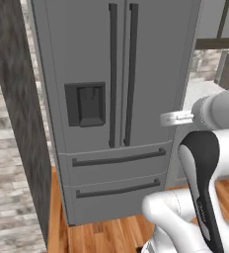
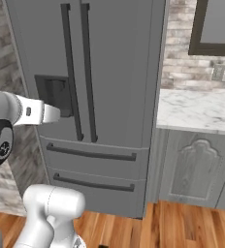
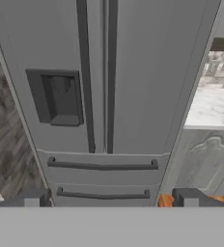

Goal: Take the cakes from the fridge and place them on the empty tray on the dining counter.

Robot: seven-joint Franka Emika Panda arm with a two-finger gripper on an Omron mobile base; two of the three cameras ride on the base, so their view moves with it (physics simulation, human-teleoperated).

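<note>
Directly ahead of the base stands the fridge (image 1: 111, 99), both upper doors shut and both bottom drawers pushed in. Its doors meet at a centre seam flanked by two black vertical bar handles: the left door handle (image 3: 85, 77) and the right door handle (image 3: 111, 77). A dark dispenser panel (image 3: 56, 96) sits in the left door. To the right of the fridge a marble worktop (image 2: 201, 109) tops a grey cabinet (image 2: 197, 164).

The cakes are presumably behind the shut doors; which shelf or side cannot be told. The tray and the dining counter lie outside these frames.

The step in hand is judged to be opening a fridge door; nothing of the task is completed yet.

The gripper (image 3: 109, 198) has its jaws spread to full width and holds nothing. It faces the door fronts, well apart from them, with its fingers (image 3: 32, 198) low in the hand view.

Recommended procedure:
1. Choose one handle. The two bars stand close together, so centre the jaws on a single bar to avoid catching both.
2. Approach square to the door, at mid-height of the bar.
3. Close fully round the bar before pulling.
4. Pull along the door's arc, away from the centre seam, not straight back.
5. Open wide enough to clear the arm for reaching inside.
</note>
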